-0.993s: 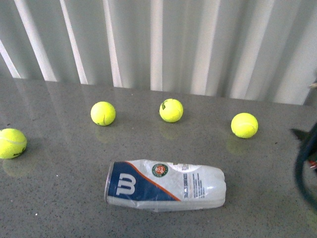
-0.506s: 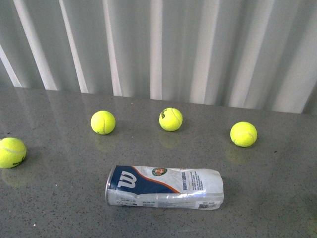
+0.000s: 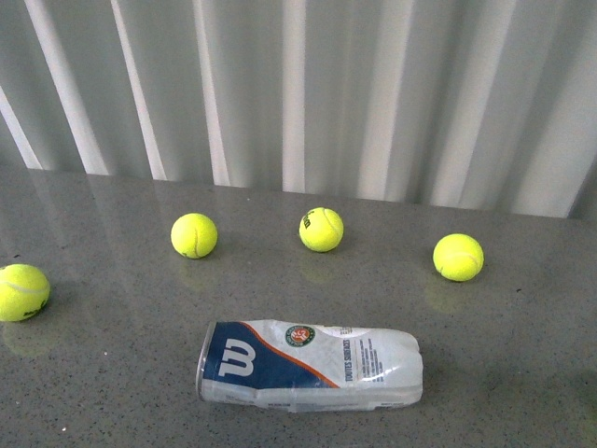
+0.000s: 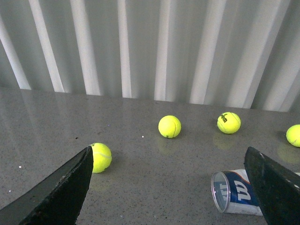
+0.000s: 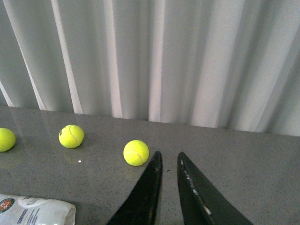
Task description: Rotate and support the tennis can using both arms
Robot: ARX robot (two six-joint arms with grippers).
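The tennis can (image 3: 310, 365) lies on its side on the grey table, silver rim to the left, navy W label facing up, its clear end dented. Neither arm shows in the front view. In the left wrist view the can's rim end (image 4: 234, 192) lies by one jaw of my open left gripper (image 4: 171, 161), whose jaws stand wide apart with nothing between them. In the right wrist view my right gripper (image 5: 168, 157) is open and empty above the table, and the can's clear end (image 5: 35, 210) lies well to one side.
Several yellow-green tennis balls lie on the table: one at the far left (image 3: 20, 292), and a row behind the can (image 3: 194, 235), (image 3: 321, 230), (image 3: 458, 257). A white pleated curtain (image 3: 308, 93) closes off the back of the table (image 3: 112, 373).
The black arm at the right edge of the front view has left the picture. The can has rolled a little, its label facing differently, and the view has shifted slightly.
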